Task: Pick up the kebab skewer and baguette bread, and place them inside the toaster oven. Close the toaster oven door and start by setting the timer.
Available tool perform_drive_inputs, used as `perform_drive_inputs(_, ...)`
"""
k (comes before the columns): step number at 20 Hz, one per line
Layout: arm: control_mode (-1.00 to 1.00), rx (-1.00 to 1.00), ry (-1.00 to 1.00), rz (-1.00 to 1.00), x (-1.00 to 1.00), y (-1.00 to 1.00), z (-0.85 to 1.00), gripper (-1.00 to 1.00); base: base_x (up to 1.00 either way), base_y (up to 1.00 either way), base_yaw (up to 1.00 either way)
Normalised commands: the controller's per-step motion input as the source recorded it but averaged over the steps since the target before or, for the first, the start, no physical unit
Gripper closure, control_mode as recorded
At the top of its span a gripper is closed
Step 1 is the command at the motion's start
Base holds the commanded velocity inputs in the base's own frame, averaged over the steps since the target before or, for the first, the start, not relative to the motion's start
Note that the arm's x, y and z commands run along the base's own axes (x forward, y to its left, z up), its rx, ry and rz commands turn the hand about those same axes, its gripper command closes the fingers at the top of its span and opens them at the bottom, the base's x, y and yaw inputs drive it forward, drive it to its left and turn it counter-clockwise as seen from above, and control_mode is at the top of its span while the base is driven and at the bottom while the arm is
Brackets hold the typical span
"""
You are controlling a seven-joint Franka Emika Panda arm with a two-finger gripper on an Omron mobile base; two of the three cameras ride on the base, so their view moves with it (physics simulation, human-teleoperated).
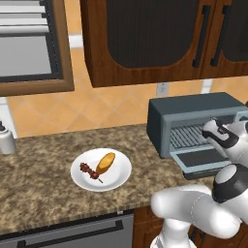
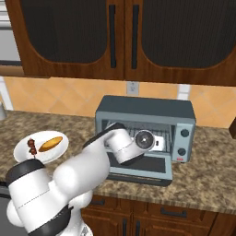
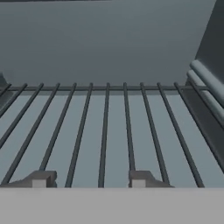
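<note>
Gripper (image 3: 85,180) over toaster oven (image 2: 145,110) rack

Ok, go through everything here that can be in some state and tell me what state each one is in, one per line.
toaster oven door: dropped open, lying flat in front.
toaster oven: open, wire rack bare.
gripper: open, holding nothing, reaching into the oven above the rack.
kebab skewer: lying on the plate, not picked up.
baguette bread: lying on the plate beside the skewer.
upper cabinet doors: closed.

Toaster oven (image 1: 193,114): door (image 1: 203,160) lowered. Kebab skewer (image 1: 89,170) and baguette bread (image 1: 106,162) lie side by side, well left of the gripper (image 3: 87,180).
</note>
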Motion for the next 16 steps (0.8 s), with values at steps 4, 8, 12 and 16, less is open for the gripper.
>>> perform_drive_inputs(4, -1.00, 0.00, 0.32, 0.00, -0.44, 0.00, -0.53, -1.00, 0.00, 0.00, 0.00)
perform_drive_inputs(8, -1.00, 0.00, 0.41, 0.00, -0.42, 0.00, -0.55, -1.00, 0.00, 0.00, 0.00)
perform_drive_inputs(12, -1.00, 0.00, 0.40, 0.00, -0.55, 0.00, -0.73, -1.00, 0.00, 0.00, 0.00)
perform_drive_inputs(16, -1.00, 0.00, 0.30, 0.00, -0.78, 0.00, -0.93, -1.00, 0.00, 0.00, 0.00)
